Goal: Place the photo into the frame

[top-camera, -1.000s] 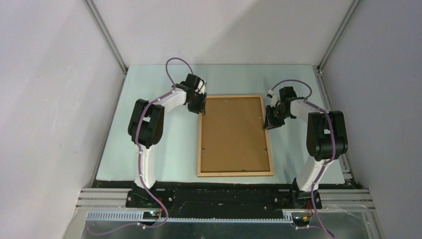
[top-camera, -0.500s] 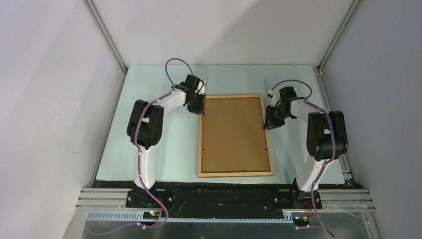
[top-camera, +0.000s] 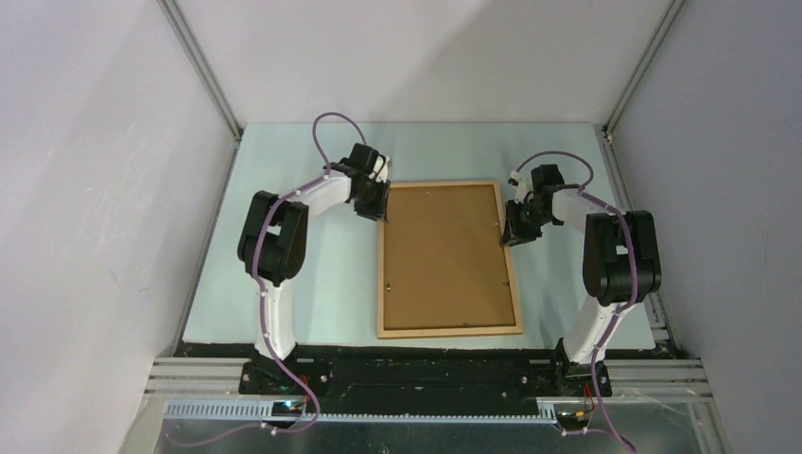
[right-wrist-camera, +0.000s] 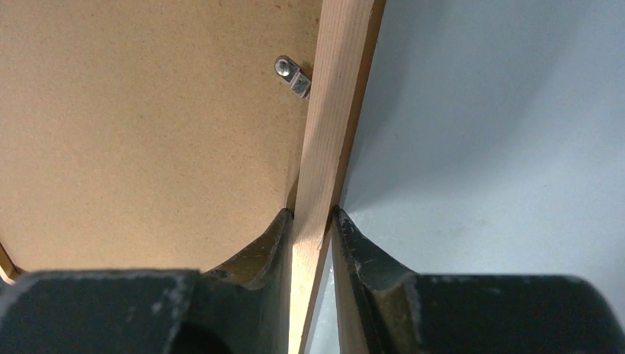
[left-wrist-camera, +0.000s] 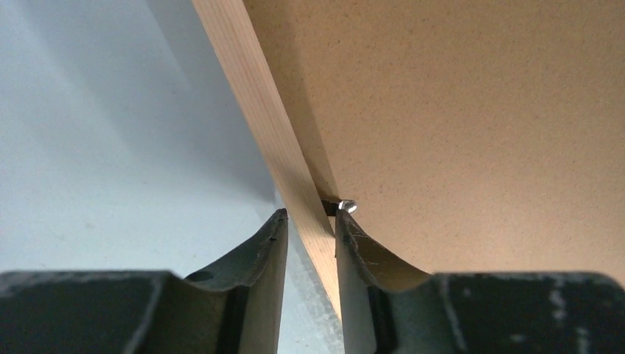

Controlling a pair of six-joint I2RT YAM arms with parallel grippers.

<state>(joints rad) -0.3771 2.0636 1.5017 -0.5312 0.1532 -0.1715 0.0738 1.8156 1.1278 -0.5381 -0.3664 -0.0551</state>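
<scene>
Left hand (left-wrist-camera: 309,221): narrow. One finger on each side of the left long rail of the frame (left-wrist-camera: 250,88), at its far end; the outer one stands a little off the wood.

Right hand (right-wrist-camera: 313,217): narrow too, pinched onto the right long rail opposite, wood filling the gap.

A small metal turn-tab (right-wrist-camera: 292,76) sits just beyond the right fingers, swung inward over the backing board (top-camera: 444,255). A like tab shows by the left inner finger.

The frame lies back-up in the middle of the counter (top-camera: 312,284), long rails running near edge to far edge, near short rail close to the near edge.

The photo is not visible in any view. Whether it lies under the board cannot be told.

Step, as judged: the right hand holds the frame steady while the left works at the rail by the metal tab. Whether this opens or closes the job is unclear.

Next move calls for the left arm moving alone, the right holding still. The hold is on the right rail only, nearer its middle, so the left side would hang and lever if lifted.

Materials:
- Frame moulding is thin, pale, straight-grained wood, flat-faced and smooth, giving little to grip.
- The board is matte brown fibreboard, finely speckled and stiff.
- The counter is pale, dull and even.
</scene>
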